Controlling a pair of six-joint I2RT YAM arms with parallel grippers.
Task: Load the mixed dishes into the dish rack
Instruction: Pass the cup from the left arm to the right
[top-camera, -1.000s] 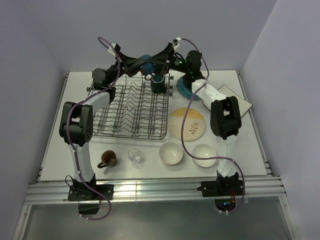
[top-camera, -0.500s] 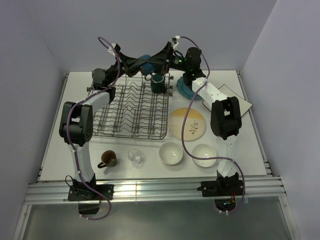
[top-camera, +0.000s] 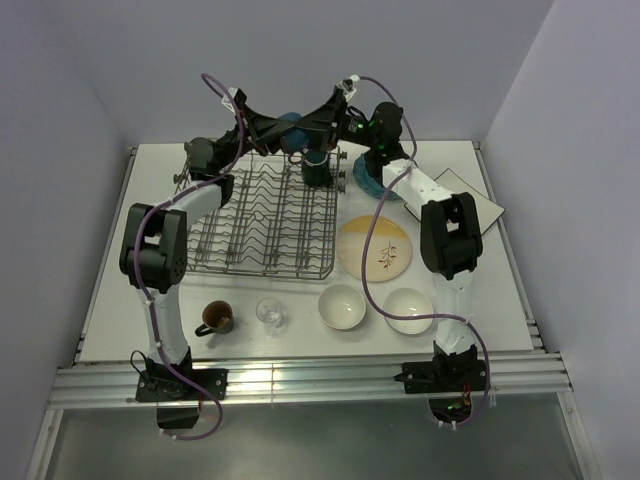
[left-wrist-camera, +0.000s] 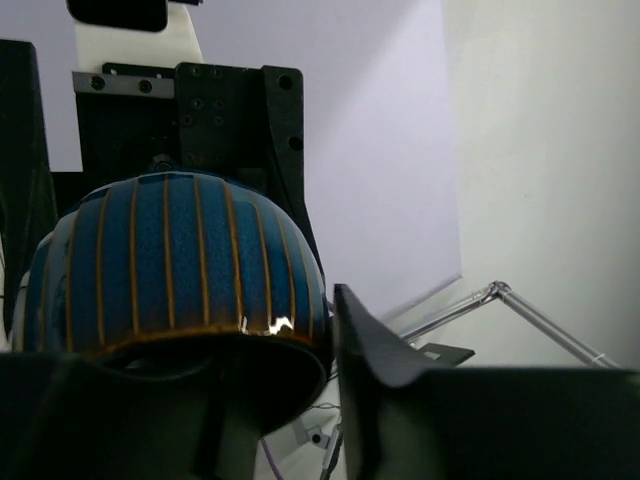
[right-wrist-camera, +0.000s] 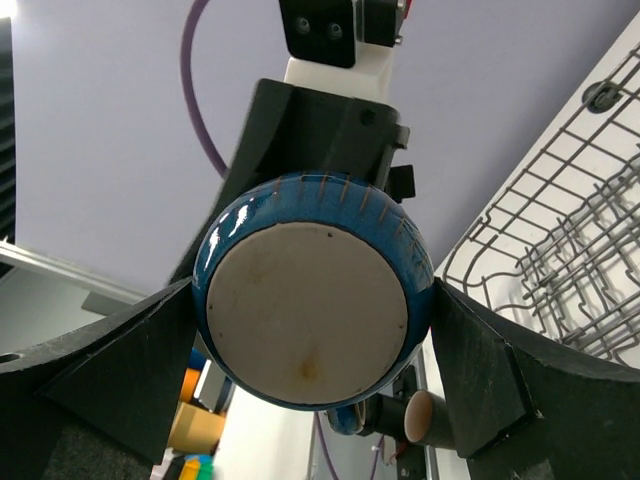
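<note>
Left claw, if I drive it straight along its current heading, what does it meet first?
The blue striped bowl, right at the left claw fingertips. Directly behind it sits the right arm's black wrist block, apparently close, though depth is unclear.

From where I stand, both arms rise on the near side of the dish rack (top-camera: 265, 215), one at each flank. They fold inward so their wrists meet high over the rack's far edge. The left arm (top-camera: 160, 245) climbs along the rack's left side, and the right arm (top-camera: 450, 235) doubles back from its right. The right tool (right-wrist-camera: 312, 340) has its fingers (right-wrist-camera: 110, 380) spread wide, pressed against both sides of a blue striped bowl (right-wrist-camera: 310, 310). The left tool (top-camera: 278, 127) faces it with its fingers at the bowl's rim. I can't make out whether they pinch it.
</note>
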